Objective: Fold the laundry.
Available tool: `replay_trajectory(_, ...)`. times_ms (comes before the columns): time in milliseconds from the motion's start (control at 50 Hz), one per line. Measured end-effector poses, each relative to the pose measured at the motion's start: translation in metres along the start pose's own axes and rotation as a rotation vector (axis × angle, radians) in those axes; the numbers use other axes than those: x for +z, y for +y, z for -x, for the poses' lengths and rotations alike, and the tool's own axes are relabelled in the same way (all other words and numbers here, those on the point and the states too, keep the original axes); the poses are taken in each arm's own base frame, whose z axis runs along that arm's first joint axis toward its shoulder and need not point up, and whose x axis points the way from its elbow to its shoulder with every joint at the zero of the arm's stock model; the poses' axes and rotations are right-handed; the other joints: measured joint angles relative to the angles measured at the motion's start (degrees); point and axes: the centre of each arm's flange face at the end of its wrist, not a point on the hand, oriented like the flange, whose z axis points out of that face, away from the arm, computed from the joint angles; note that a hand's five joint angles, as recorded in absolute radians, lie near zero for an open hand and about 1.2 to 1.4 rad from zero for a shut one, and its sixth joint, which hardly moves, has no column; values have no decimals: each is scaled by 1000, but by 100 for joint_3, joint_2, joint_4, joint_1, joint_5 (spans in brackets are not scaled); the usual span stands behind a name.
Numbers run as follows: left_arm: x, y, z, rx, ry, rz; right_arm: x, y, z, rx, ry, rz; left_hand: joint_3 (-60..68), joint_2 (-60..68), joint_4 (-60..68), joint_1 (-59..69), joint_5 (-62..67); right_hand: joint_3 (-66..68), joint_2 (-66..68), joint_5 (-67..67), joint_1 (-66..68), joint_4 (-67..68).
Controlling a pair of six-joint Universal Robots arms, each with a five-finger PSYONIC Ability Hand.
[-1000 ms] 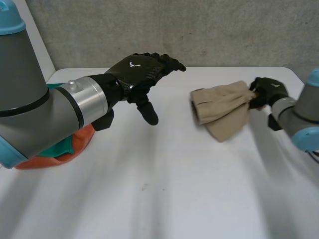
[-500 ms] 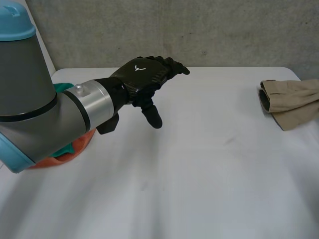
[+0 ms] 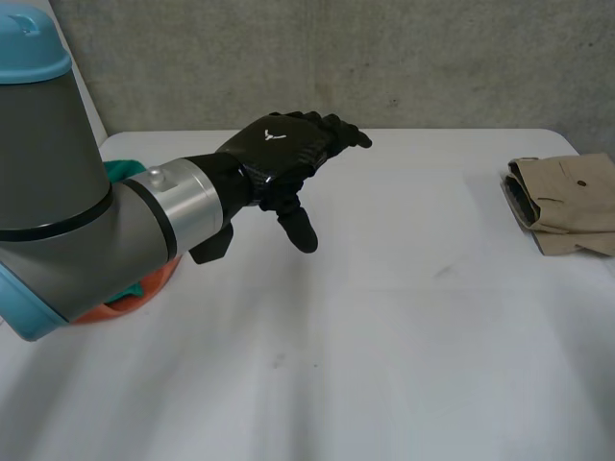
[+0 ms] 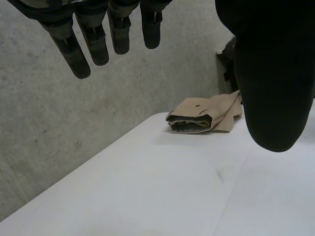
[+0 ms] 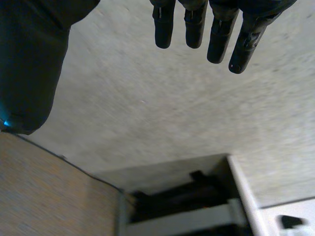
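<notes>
Lying at the table's [image 3: 384,336] right edge, the tan garment [image 3: 562,204] is folded compactly.

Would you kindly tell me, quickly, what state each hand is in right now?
Left hand: open, holding nothing.
Right hand: open, holding nothing.

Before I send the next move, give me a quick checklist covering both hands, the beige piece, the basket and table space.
1. Left hand open and empty over the table: ok.
2. Right hand open and empty: ok.
3. Beige cloth folded, free of both hands: ok.
4. Beige cloth fully on the table: cannot tell.
5. Teal cloth waiting in the orange basket: ok.
6. Bare table in front: ok.
</notes>
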Motion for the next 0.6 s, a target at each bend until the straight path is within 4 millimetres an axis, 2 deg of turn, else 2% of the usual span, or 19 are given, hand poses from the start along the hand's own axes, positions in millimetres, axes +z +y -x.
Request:
replay_trajectory(20, -1, 1, -1, -1, 1, 4, -4, -12, -15, -92, 54, -4, 0, 0, 0, 0, 0, 0, 0, 0, 0, 0)
replay_trajectory(40, -1, 1, -1, -1, 1, 4, -4, -15, -17, -99, 62, -8, 0, 0, 0, 0, 0, 0, 0, 0, 0, 0)
replay_trajectory(60, -2, 0, -1, 0, 0, 3, -8, -27, -27, -120, 94, -29, 0, 0, 0, 0, 0, 0, 0, 0, 0, 0)
replay_trajectory(80, -3, 0, -1, 0, -1, 3, -9, -31, -29, -123, 102, -36, 0, 0, 0, 0, 0, 0, 0, 0, 0, 0)
replay_trajectory(160, -8, -4, 1, 6, -15, -10, -30, -73, -33, -82, 110, -131, 0, 0, 0, 0, 0, 0, 0, 0, 0, 0)
replay_trajectory(180, -8, -5, 2, 7, -21, -12, -36, -82, -31, -64, 97, -155, 0, 0, 0, 0, 0, 0, 0, 0, 0, 0)
replay_trajectory(240, -12, -11, 15, 21, -86, -35, -74, -126, -8, 59, -38, -281, 0, 0, 0, 0, 0, 0, 0, 0, 0, 0)
replay_trajectory(260, -12, -11, 15, 21, -86, -35, -74, -126, -8, 59, -38, -281, 0, 0, 0, 0, 0, 0, 0, 0, 0, 0)
replay_trajectory(280, -13, -13, 25, 30, -131, -49, -96, -143, 8, 126, -137, -332, 0, 0, 0, 0, 0, 0, 0, 0, 0, 0)
replay_trajectory(300, -13, -14, 32, 38, -165, -61, -106, -149, 15, 154, -190, -354, 0, 0, 0, 0, 0, 0, 0, 0, 0, 0)
replay_trajectory(340, -13, -16, 40, 47, -203, -74, -116, -154, 21, 178, -238, -369, 0, 0, 0, 0, 0, 0, 0, 0, 0, 0)
replay_trajectory(360, -14, -19, 61, 75, -296, -103, -148, -165, 40, 238, -389, -406, 0, -1, 0, 0, 0, 0, 0, 0, 0, 0)
replay_trajectory(400, -15, -20, 79, 103, -370, -123, -171, -170, 52, 269, -486, -425, 0, -1, 0, 0, 0, 0, 0, 0, 0, 0)
replay_trajectory(440, -19, -17, 118, 180, -509, -129, -223, -175, 73, 324, -688, -450, 0, -2, 0, 0, 0, 0, 0, 0, 0, 0)
replay_trajectory(480, -21, -14, 130, 206, -545, -121, -236, -175, 79, 333, -735, -454, 0, -1, 0, 0, 0, 0, 0, 0, 0, 0)
replay_trajectory(500, -25, -4, 161, 277, -631, -80, -278, -170, 100, 336, -870, -456, 0, -3, 0, 0, 0, -1, 0, 0, 0, 0)
replay_trajectory(540, -28, 6, 181, 327, -675, -35, -305, -164, 114, 320, -942, -459, 0, -3, 0, 0, 0, -1, 0, 0, 0, 0)
replay_trajectory(580, -30, 16, 194, 360, -697, 7, -318, -160, 120, 308, -972, -459, -1, -5, 0, 0, 0, -1, 0, 0, 0, 0)
replay_trajectory(600, -34, 32, 215, 412, -725, 78, -346, -150, 134, 275, -1030, -460, -11, -7, 0, 0, 0, -1, 0, 0, 0, 0)
